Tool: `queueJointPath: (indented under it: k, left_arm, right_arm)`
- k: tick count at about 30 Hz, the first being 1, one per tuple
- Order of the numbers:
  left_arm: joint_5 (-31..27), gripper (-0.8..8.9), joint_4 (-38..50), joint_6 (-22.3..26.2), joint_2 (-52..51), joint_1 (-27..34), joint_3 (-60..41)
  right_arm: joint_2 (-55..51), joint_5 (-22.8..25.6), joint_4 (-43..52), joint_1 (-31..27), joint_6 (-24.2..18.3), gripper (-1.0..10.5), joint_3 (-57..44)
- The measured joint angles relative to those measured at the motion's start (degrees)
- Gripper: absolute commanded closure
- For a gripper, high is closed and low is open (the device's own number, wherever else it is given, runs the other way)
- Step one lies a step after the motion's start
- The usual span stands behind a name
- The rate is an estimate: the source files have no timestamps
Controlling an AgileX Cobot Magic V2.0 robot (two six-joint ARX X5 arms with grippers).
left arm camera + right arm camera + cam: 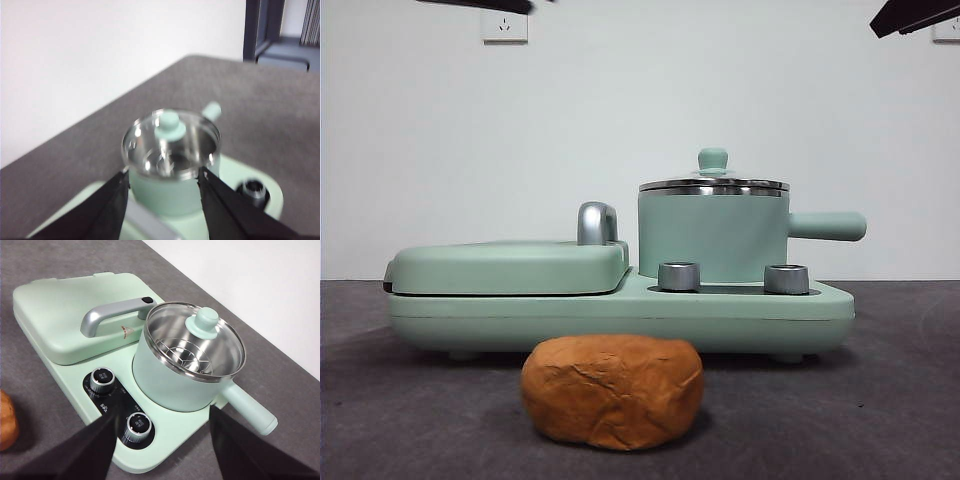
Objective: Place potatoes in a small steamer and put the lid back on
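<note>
The orange-brown wrinkled potato (612, 390) lies on the dark table in front of the appliance, and shows at the edge of the right wrist view (6, 420). The mint-green small steamer (713, 235) (170, 382) stands on the appliance's right side, side handle pointing right. The glass lid (713, 184) (200, 342) (170, 145) with its green knob sits on the steamer. My left gripper (162, 180) is open, above and short of the steamer, holding nothing. My right gripper (164, 417) is open too, high over the appliance's front. In the front view both arms show only as black tips at the top corners.
The mint-green appliance base (620, 315) carries a flat griddle cover (510, 265) (60, 315) with a chrome handle (597, 222) on its left and two steel dials (679, 276) (786, 278) in front of the steamer. A white wall stands behind.
</note>
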Motion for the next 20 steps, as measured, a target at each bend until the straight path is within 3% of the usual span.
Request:
queueJointPath:
  k: [6, 20]
  left_arm:
    - [-2.43, 5.98, 11.02, -4.02, 10.01, -3.82, 0.83]
    - [-3.78, 5.97, 10.54, -5.03, 34.6, -8.46, 20.96]
  right_arm:
    - [0.0, -0.02, 0.0, 0.0, 0.5, 6.6, 0.0]
    - [0.0, 0.0, 0.02, 0.0, 0.72, 6.6, 0.0]
